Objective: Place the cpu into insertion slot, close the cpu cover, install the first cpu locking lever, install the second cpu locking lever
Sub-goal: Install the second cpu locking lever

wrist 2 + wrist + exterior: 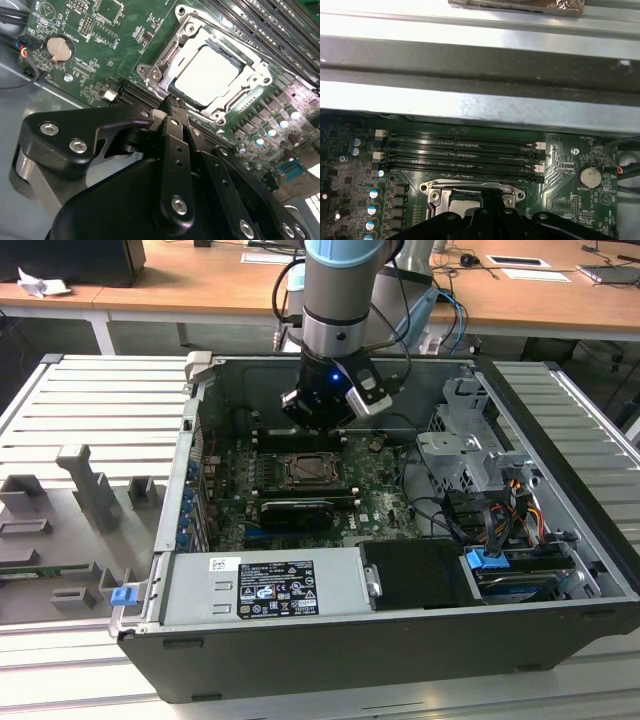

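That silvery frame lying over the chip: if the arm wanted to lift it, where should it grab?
Probably the rim edge nearest the pincer, coming down from above on that side. The cpu cover is a thin plate lying flat, and the cpu fills its cut-out, so only the outer rim offers a lip. I cannot tell which edge is hinged.

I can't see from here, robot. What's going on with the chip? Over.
Gripper at cover's edge, empty. Chip seated in socket, cover down over it. Nothing in the way.
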`<state>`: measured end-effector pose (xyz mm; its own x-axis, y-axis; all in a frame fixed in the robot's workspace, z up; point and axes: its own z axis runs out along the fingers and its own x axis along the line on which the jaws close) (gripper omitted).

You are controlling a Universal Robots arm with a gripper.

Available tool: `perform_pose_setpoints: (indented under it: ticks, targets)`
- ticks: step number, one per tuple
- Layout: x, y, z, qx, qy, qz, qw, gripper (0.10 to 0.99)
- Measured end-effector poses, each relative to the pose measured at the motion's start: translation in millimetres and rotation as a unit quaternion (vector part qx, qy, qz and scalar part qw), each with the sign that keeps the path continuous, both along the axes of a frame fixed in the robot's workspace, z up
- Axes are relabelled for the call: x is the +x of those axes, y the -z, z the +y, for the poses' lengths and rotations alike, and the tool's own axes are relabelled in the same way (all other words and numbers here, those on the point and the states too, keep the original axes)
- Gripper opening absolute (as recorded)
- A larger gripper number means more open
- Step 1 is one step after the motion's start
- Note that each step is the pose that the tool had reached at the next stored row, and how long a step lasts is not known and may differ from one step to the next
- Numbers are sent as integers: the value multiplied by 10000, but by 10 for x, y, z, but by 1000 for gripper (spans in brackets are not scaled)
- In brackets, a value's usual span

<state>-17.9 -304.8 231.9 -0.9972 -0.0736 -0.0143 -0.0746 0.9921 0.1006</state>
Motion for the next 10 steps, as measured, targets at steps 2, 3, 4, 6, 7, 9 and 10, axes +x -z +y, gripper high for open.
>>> perform_pose_setpoints:
  ticks: [2,3,4,6,7,9,10]
  targets:
    - [0,0,-14,1,0,0,10000,106]
    - [0,0,-25,0,0,0,10000,106]
    - [0,0,-40,0,0,0,10000,106]
    - [0,1,-78,0,0,0,10000,106]
    - [0,1,-98,0,0,0,10000,106]
    - [0,3,-169,0,1,0,10000,106]
    - [0,3,-188,0,0,0,10000,106]
